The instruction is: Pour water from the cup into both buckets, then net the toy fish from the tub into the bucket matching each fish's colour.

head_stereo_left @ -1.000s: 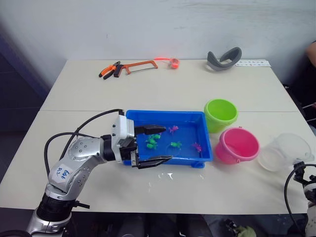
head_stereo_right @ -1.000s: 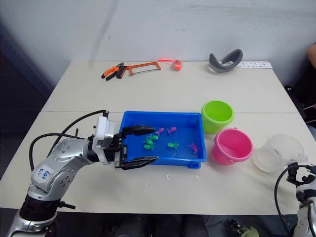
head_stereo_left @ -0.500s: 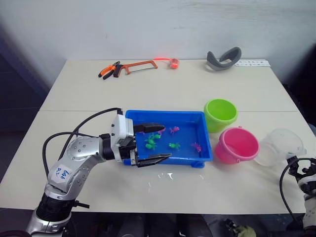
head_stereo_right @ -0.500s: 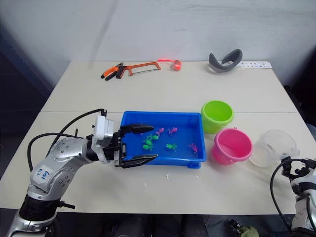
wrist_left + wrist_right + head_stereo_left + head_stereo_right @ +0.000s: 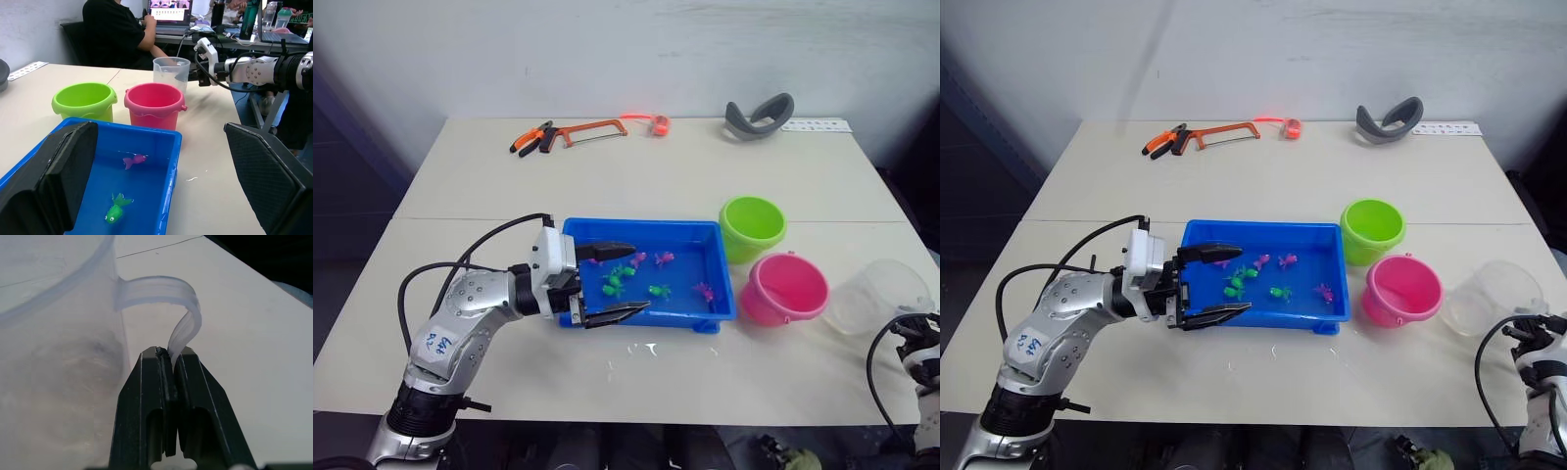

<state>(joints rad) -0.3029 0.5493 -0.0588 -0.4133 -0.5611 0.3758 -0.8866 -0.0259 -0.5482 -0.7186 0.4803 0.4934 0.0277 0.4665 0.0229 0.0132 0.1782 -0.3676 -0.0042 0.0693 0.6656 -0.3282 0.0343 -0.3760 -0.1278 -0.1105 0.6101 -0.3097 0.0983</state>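
The clear cup [image 5: 884,294] stands at the table's right edge, right of the pink bucket [image 5: 785,287]. My right gripper [image 5: 166,355] is shut on the cup's thin looped handle [image 5: 183,328]. The lime green bucket [image 5: 753,223] sits just behind the pink one. Several small green toy fish [image 5: 617,284] and pink toy fish [image 5: 705,291] lie in the blue tub [image 5: 607,230]. My left gripper [image 5: 641,278] hangs open over the tub's left end, holding nothing.
A hacksaw [image 5: 587,130], pliers [image 5: 530,139], an orange ring [image 5: 658,123] and a grey curved band [image 5: 757,116] lie along the table's far edge. Water drops [image 5: 641,350] spot the table in front of the tub. A person [image 5: 117,29] sits beyond the table's right side.
My right gripper has closed on the cup's handle, and the cup has rocked and shifted slightly. The left arm has barely moved.
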